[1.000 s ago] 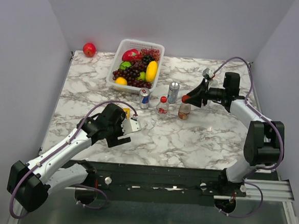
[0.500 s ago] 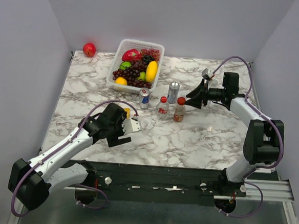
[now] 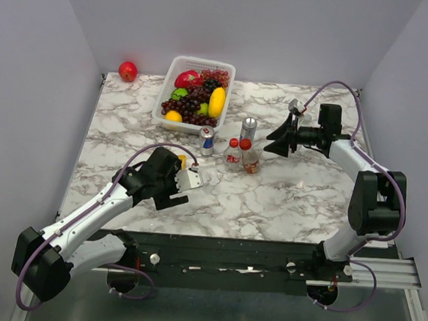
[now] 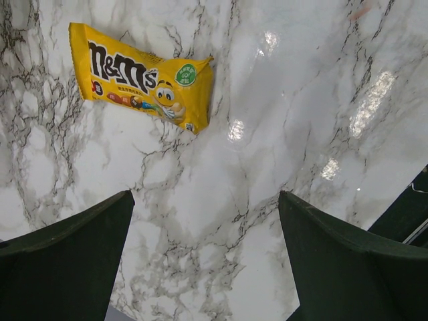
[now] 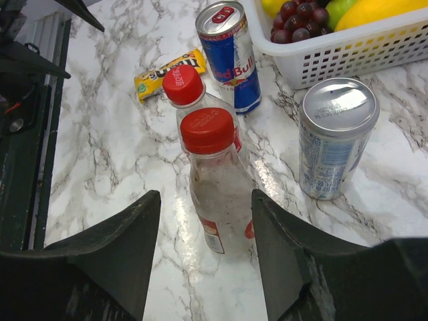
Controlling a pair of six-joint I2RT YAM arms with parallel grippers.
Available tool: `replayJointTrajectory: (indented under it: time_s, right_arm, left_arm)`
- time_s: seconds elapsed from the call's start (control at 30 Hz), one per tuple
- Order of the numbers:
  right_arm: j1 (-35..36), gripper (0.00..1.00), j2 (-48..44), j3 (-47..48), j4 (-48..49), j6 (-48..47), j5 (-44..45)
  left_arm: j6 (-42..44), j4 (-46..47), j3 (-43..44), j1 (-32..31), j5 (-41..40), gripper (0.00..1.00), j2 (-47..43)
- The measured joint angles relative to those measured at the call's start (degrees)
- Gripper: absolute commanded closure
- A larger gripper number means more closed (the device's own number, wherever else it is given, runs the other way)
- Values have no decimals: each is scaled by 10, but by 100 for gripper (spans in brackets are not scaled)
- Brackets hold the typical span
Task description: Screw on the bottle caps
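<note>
Two short clear bottles with red labels are side by side mid-table, each with a red cap on. The nearer bottle [image 5: 221, 200] [image 3: 249, 160] has its cap [image 5: 208, 129] [image 3: 246, 144] on top. The farther bottle [image 3: 233, 154] shows its cap [image 5: 182, 84] behind it. My right gripper [image 5: 207, 207] [image 3: 272, 142] is open and empty, with the nearer bottle just ahead of its gap, apart from both fingers. My left gripper [image 4: 204, 207] [image 3: 189, 179] is open and empty above bare marble. The taller colourless bottle and the whitish cap are out of view.
A Red Bull can [image 5: 231, 53] [image 3: 207, 139] and a silver can [image 5: 334, 137] [image 3: 249, 131] stand close behind the bottles. A white fruit basket [image 3: 161, 105] sits at the back, a red apple [image 3: 128, 71] at the far left corner. An M&M's packet [image 4: 144, 77] [image 5: 170, 70] lies by my left gripper.
My right gripper, which was over the nearer bottle's cap, has let go and stayed where it was. That bottle now leans to the left, beside the other bottle. The left arm has not moved.
</note>
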Motion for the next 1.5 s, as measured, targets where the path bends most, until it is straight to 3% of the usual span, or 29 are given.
replayJointTrajectory:
  time_s: [0.83,1.23,1.37,1.5]
  right_arm:
    - [0,35,-25,0,-7,-6,10]
    - [39,46,-97,10,-55,-51,149]
    - [60,45,-91,52,-95,-66,187]
    - [85,35,-78,108,-126,-75,206]
  left_arm:
    - [0,18,-1,1,10,2,5]
    - [-63,96,-24,2,43,2,-10]
    - [-107,130,-9,4,59,2,-22]
    - [-143,164,6,4,66,2,-39]
